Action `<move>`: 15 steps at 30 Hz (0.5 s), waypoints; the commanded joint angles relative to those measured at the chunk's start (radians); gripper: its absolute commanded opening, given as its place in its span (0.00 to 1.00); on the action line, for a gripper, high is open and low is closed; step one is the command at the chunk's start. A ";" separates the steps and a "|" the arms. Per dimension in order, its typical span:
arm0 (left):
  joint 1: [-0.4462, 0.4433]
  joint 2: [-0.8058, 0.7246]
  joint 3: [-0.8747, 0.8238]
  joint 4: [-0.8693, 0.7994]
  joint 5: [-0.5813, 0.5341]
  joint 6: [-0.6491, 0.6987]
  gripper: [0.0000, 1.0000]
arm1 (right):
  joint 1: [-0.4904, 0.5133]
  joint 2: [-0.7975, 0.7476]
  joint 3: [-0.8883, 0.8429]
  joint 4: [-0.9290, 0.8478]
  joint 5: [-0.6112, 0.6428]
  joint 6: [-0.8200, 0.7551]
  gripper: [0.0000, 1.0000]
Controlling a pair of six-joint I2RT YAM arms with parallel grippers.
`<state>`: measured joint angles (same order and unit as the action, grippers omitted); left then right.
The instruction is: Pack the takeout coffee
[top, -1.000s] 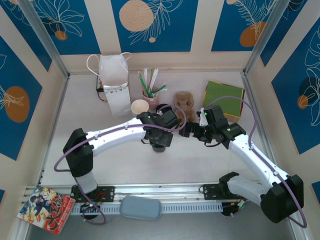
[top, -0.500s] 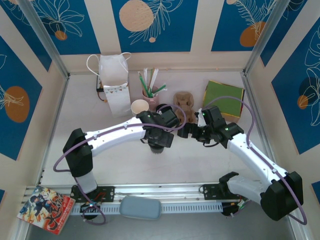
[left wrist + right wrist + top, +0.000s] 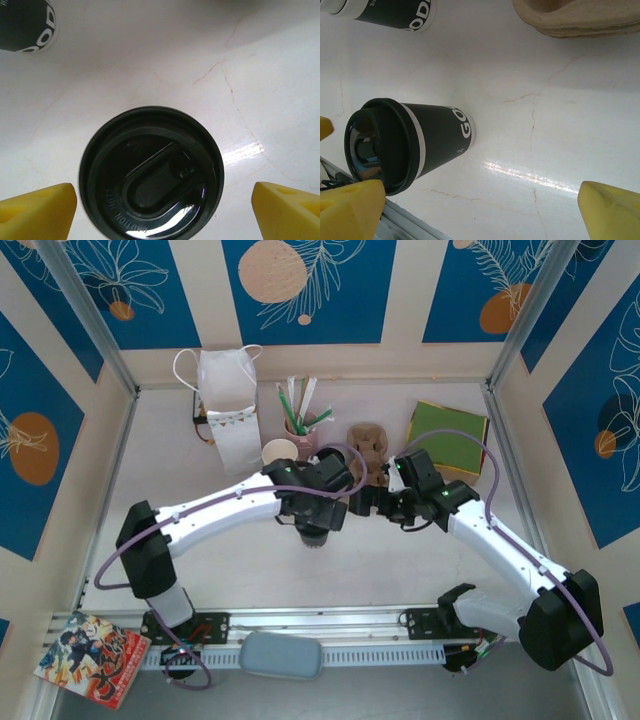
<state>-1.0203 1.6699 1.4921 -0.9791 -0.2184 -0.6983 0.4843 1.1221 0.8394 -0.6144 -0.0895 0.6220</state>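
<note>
Small dark paper coffee cup with black plastic lid (image 3: 150, 172): likely light, crushable; take sidewall below rim. Left fingers (image 3: 35, 210) apart, flanking it; right fingers (image 3: 350, 210) apart, empty.

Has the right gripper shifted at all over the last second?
Yes. In the top view the right gripper has slid left, away from the green pad and closer to the takeout coffee. Its jaws are open.
</note>
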 commanded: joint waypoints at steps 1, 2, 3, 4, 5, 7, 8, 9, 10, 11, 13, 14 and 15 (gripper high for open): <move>0.029 -0.085 -0.040 0.006 -0.014 -0.042 0.89 | 0.024 0.025 0.049 -0.002 -0.016 0.000 0.99; 0.037 -0.106 -0.064 0.019 -0.004 -0.050 0.88 | 0.031 0.033 0.053 0.004 -0.019 -0.002 0.99; 0.046 -0.126 -0.086 0.034 0.007 -0.060 0.87 | 0.039 0.037 0.055 0.013 -0.023 -0.001 0.99; 0.055 -0.143 -0.108 0.044 0.016 -0.067 0.85 | 0.044 0.041 0.055 0.023 -0.033 -0.001 0.97; 0.066 -0.162 -0.133 0.055 0.025 -0.077 0.83 | 0.050 0.046 0.057 0.035 -0.050 -0.001 0.92; 0.086 -0.198 -0.186 0.080 0.043 -0.093 0.78 | 0.064 0.058 0.059 0.051 -0.073 0.005 0.84; 0.098 -0.215 -0.214 0.096 0.062 -0.100 0.76 | 0.073 0.065 0.059 0.059 -0.085 0.009 0.81; 0.110 -0.228 -0.241 0.113 0.081 -0.106 0.73 | 0.080 0.074 0.061 0.067 -0.098 0.010 0.78; 0.120 -0.240 -0.263 0.124 0.096 -0.112 0.72 | 0.089 0.081 0.062 0.073 -0.104 0.013 0.76; 0.129 -0.252 -0.284 0.133 0.104 -0.120 0.70 | 0.096 0.092 0.064 0.080 -0.115 0.015 0.73; 0.140 -0.268 -0.316 0.152 0.121 -0.126 0.67 | 0.112 0.110 0.069 0.089 -0.131 0.015 0.68; 0.147 -0.276 -0.330 0.163 0.130 -0.127 0.67 | 0.123 0.119 0.072 0.089 -0.131 0.015 0.67; 0.151 -0.279 -0.340 0.175 0.140 -0.126 0.66 | 0.134 0.128 0.076 0.088 -0.130 0.012 0.67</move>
<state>-0.8825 1.4220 1.1778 -0.8547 -0.1326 -0.8032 0.5930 1.2301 0.8841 -0.5400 -0.1726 0.6373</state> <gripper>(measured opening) 0.666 0.672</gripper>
